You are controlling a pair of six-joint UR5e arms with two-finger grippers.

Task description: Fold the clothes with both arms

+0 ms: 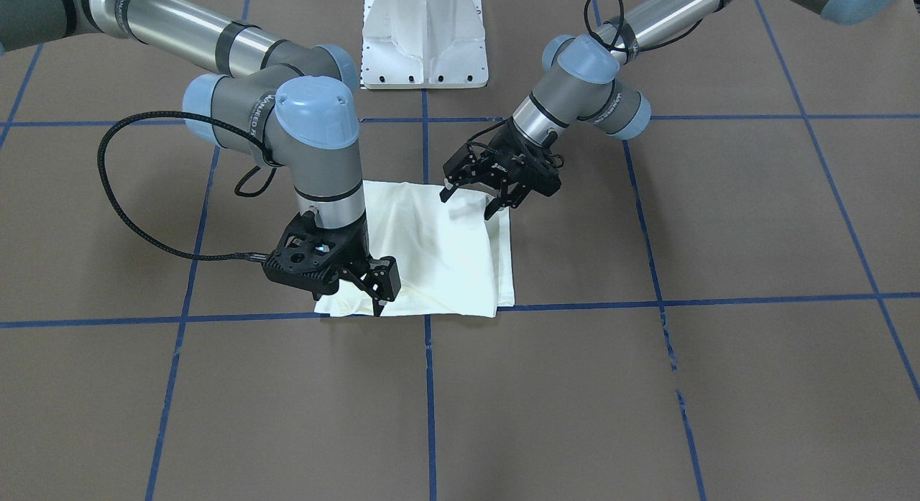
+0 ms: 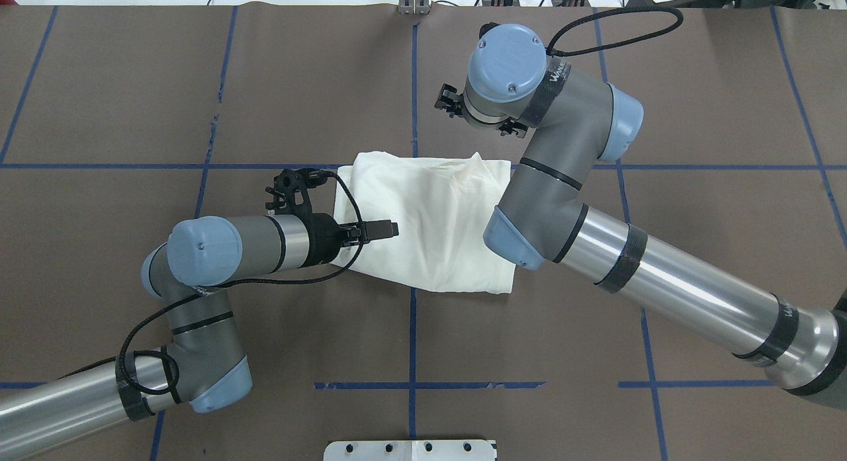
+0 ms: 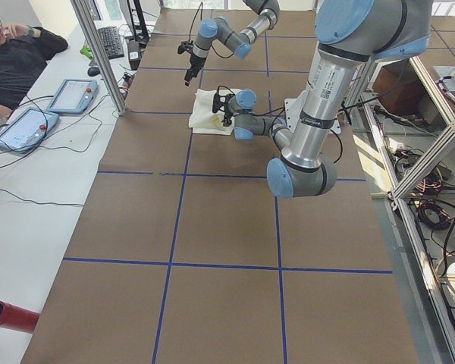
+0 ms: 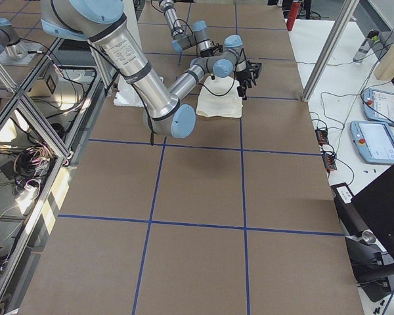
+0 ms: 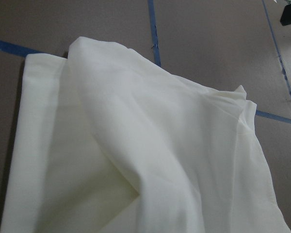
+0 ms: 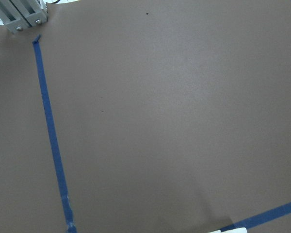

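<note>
The cream shirt (image 1: 438, 256) lies folded into a rough rectangle on the brown table, plain side up, its print hidden. It also shows in the overhead view (image 2: 430, 223) and fills the left wrist view (image 5: 136, 145), with one layer rumpled over another. My left gripper (image 1: 468, 205) is open and empty, just above the shirt's corner nearest the robot's base; in the overhead view (image 2: 370, 233) it reaches over the shirt's left edge. My right gripper (image 1: 347, 303) is open, pointing down, its tips at the shirt's far corner. The right wrist view shows only a sliver of shirt (image 6: 228, 230).
The white pedestal base (image 1: 424, 41) stands behind the shirt. Blue tape lines (image 1: 428, 400) grid the table. A seated operator (image 3: 15, 53) and two tablets (image 3: 26, 125) are on the side bench, beside a metal frame post (image 3: 98, 53).
</note>
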